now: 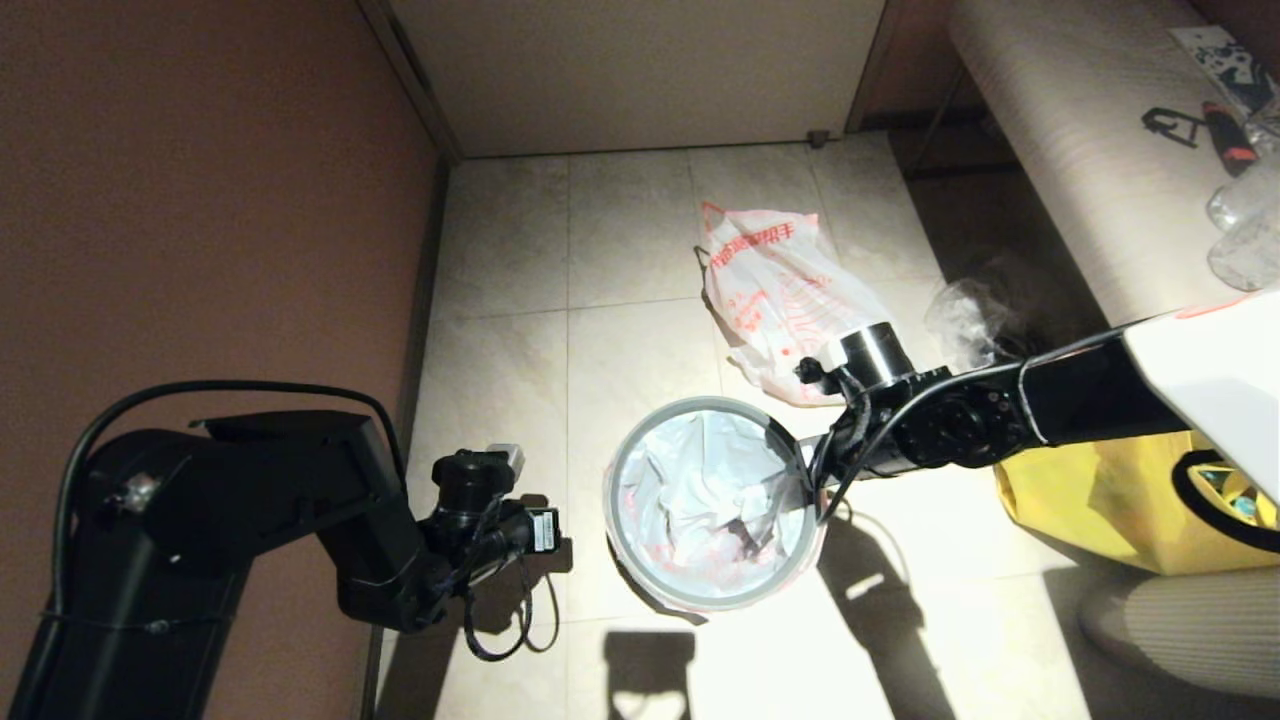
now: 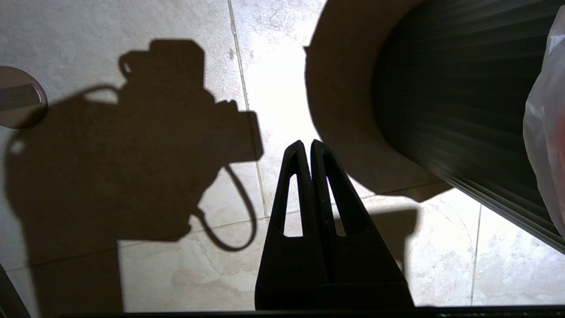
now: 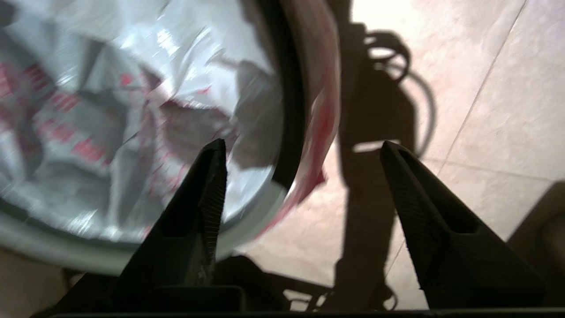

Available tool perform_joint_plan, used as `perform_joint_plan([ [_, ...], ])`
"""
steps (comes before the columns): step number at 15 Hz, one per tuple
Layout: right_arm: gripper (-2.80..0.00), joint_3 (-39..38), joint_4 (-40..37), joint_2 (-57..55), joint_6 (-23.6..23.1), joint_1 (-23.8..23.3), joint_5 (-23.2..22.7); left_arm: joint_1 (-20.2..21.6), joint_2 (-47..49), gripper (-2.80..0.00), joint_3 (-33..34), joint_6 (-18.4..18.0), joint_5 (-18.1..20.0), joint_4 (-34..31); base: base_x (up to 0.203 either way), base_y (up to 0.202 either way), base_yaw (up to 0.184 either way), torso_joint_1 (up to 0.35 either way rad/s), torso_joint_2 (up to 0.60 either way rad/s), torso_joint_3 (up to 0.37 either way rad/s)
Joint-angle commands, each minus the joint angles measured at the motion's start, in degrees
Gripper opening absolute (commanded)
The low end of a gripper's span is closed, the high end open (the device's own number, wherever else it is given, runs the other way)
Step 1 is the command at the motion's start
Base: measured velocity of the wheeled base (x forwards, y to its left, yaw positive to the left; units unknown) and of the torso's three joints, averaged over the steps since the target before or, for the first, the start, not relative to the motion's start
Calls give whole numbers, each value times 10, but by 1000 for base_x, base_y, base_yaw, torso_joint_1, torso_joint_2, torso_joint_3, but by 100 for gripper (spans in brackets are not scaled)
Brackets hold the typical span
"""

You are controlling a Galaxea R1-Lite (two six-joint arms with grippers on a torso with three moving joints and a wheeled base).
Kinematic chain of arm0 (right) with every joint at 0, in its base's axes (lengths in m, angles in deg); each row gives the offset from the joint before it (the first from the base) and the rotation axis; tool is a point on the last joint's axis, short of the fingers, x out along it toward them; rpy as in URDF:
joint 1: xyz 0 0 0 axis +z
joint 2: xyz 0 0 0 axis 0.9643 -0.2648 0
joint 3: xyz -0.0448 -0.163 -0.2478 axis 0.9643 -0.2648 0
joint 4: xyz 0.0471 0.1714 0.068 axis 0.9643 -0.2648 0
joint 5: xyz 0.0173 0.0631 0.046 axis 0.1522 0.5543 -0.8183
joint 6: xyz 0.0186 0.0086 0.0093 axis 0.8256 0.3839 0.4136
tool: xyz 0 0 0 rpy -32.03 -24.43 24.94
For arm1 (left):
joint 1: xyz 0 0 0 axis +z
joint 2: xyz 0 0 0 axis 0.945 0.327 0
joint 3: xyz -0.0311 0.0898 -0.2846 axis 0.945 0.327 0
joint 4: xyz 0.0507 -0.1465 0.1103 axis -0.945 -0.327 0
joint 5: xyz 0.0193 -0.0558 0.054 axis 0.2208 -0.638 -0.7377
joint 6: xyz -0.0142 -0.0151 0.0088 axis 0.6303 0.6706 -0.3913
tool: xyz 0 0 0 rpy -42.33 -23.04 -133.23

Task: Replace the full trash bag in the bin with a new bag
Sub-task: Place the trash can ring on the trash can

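The right tool gapes wide over the bin's rim, holding nothing, above the old bag; the left tool hangs pressed together beside the bin.

The left arm is folded low on the robot's left, its wrist pointing downward. The left gripper has its two black fingers pressed flat together, holding nothing. The right arm reaches in from the robot's right, forearm roughly level, wrist angled down. The right gripper has its fingers spread wide apart, with nothing between them.
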Motion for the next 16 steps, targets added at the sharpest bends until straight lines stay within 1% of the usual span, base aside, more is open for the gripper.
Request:
perform_joint_plan([
  [1,0,-53,3,86,14,5,-25,0,-8,-280,0,1,-12,4,0,0,0,0,0,0],
  [2,-280,-88,20,121,37,8,-66,-1,-20,-280,2,1,-22,3,0,0,0,0,0,0],
  [4,-280,-164,116,159,89,3,-227,-4,-57,-280,17,1,-26,2,0,0,0,0,0,0],
  [5,-280,-189,154,164,117,-8,-277,-6,-79,-280,24,1,-26,1,0,0,0,0,0,0],
  [6,-280,-195,164,155,126,-19,-297,-6,-105,-280,27,0,-27,-3,0,0,0,0,0,0],
  [7,-280,-195,166,137,126,-33,-318,-7,-138,-280,27,-1,-26,-19,0,0,0,0,0,0],
  [8,-280,-194,170,117,124,-50,-342,-11,-180,-280,26,1,-23,-49,0,0,0,0,0,0],
  [9,-280,-192,180,97,121,-66,-364,-18,-223,-280,25,9,-8,-87,0,0,0,0,0,0],
  [10,-280,-192,194,78,119,-77,-377,-24,-255,-280,24,30,23,-121,0,0,0,0,0,0],
  [11,-280,-192,214,60,118,-85,-384,-29,-274,-280,23,61,81,-157,0,0,0,0,0,0],
  [12,-280,-192,232,44,118,-91,-387,-31,-278,-280,23,83,125,-178,0,0,0,0,0,0],
  [14,-280,-188,261,23,118,-99,-389,-27,-282,-280,28,113,197,-185,0,0,0,0,0,0],
  [16,-280,-183,280,5,118,-104,-394,-14,-280,-280,40,126,291,-186,0,0,0,0,0,0],
])
